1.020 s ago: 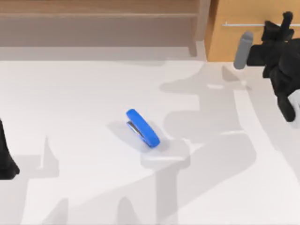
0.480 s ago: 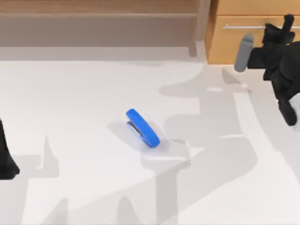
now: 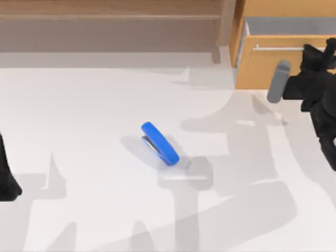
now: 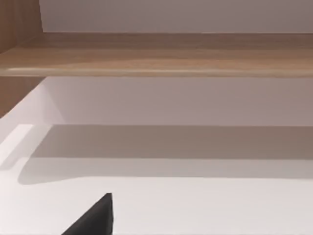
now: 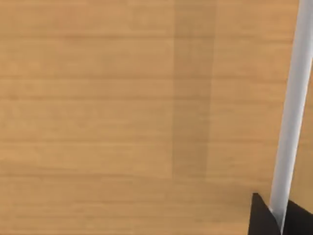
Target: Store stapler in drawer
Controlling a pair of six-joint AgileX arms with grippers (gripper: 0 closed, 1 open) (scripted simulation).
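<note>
A: Where's our right gripper (image 3: 321,51)?

B: On the drawer (image 3: 265,68) handle (image 3: 278,48), far right back of the desk (image 3: 94,173). In the right wrist view our fingertips (image 5: 266,218) sit on both sides of the silver bar (image 5: 293,98), so we read it as clenched on the handle. That hold makes sense: the bar is the only thing to pull on that wooden front.

A: Is the drawer open?

B: Partly. A strip of grey-white interior (image 3: 289,25) shows just behind the front panel, beyond our gripper. We judge the gap too narrow for a drop-in yet, so more pull is probably needed.

A: And the stapler (image 3: 159,143)?

B: Lying diagonally on the desk, well apart from our right gripper, off toward the left arm's side and nearer the front edge. Nothing is touching it. It sits in open space between the 2 arms, so either one could reach it.

A: Left arm?

B: Parked at the left edge of the desk (image 3: 6,178). Its wrist view looks along the desk at the brown shelf unit (image 4: 156,54), with 1 dark fingertip (image 4: 95,218) at the frame edge. We cannot tell if that gripper is released or clenched.

A: Risk?

B: Fingers slipping off the thin bar mid-pull.
</note>
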